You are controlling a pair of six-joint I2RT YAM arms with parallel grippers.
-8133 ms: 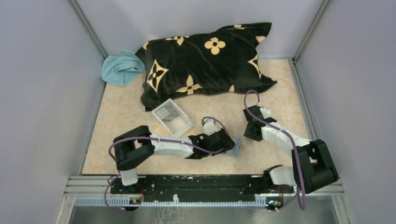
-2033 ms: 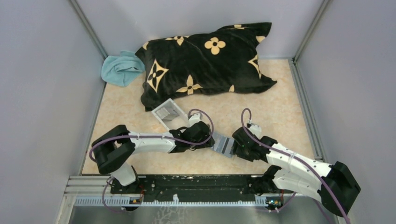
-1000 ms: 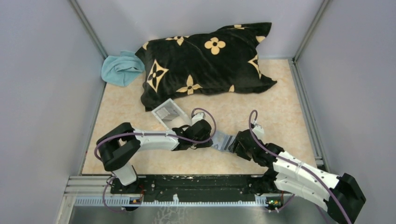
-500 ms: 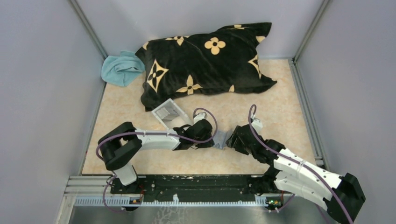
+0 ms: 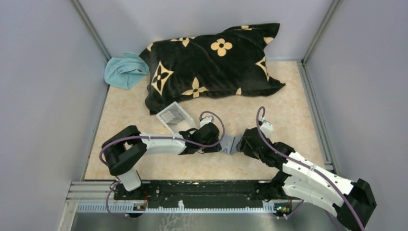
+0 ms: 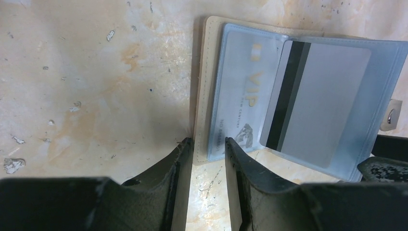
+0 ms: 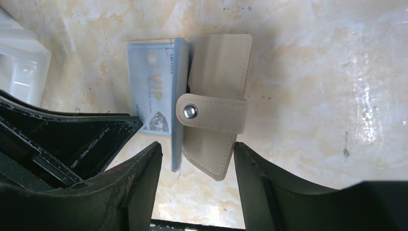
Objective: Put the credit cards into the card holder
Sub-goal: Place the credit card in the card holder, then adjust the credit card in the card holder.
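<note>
Tan card holder (image 7: 216, 62) lies half-open on the bench (image 5: 288, 96), blue card (image 6: 240, 96) inside. Our right hand (image 7: 197, 144) straddles its flap, released. Our left hand (image 6: 208, 149) meets its corner, grip we cannot tell; pillow (image 5: 211, 62) well apart.

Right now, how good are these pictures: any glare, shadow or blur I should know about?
Left wrist view: sharp, though a milky sheen veils the VIP card in the card holder, and a shadow lines the holder's left edge. Right wrist view: bright glare on the table at right. Top view: soft, even light, but the holder looks tiny.
</note>
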